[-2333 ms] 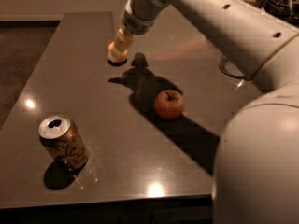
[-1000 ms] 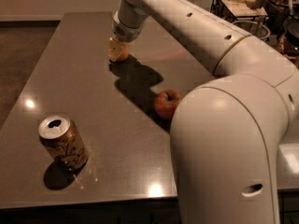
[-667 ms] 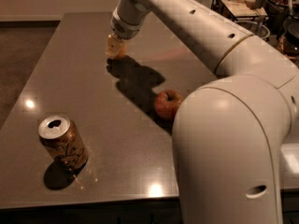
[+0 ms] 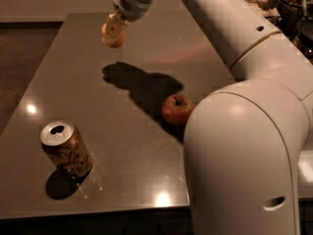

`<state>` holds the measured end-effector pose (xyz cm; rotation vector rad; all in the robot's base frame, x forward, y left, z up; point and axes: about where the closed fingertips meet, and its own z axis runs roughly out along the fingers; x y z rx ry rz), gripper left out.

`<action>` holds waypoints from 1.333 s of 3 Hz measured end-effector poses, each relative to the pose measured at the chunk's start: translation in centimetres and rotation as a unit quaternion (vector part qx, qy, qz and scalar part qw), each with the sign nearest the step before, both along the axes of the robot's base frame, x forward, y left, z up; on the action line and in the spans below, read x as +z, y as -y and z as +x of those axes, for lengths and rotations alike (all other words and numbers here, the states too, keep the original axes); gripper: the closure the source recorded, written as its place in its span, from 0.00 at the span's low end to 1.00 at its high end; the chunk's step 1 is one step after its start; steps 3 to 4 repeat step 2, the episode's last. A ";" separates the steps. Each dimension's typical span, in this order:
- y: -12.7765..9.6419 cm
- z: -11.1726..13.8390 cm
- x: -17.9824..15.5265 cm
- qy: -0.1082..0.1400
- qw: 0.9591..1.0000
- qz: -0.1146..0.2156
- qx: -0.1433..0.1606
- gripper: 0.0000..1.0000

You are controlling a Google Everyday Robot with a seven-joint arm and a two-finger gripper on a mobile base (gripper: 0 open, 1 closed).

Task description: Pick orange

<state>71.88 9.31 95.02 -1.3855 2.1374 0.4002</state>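
Observation:
The orange (image 4: 113, 39), a small pale orange-yellow round fruit, hangs in the air above the far part of the grey table (image 4: 88, 106), held between the fingers of my gripper (image 4: 112, 32). The gripper reaches in from the top centre and is shut on the orange. Its shadow falls on the table below, apart from the fruit. The upper side of the orange is hidden by the fingers.
A red-yellow apple (image 4: 176, 109) with a stem sits mid-table, right of centre, beside my arm's large white body (image 4: 239, 155). A brown soda can (image 4: 66, 149) stands near the front left. A basket with items (image 4: 288, 4) stands at the back right.
The gripper has risen with the orange, lifting it off the table; its shadow now lies separate beneath it. Apple and can have not moved.

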 end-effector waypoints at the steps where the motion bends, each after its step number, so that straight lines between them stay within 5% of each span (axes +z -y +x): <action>1: -0.5 -1.4 2.3 -0.008 0.999 0.015 0.032 1.00; 4: -0.5 -1.6 2.7 -0.009 0.999 0.018 0.036 1.00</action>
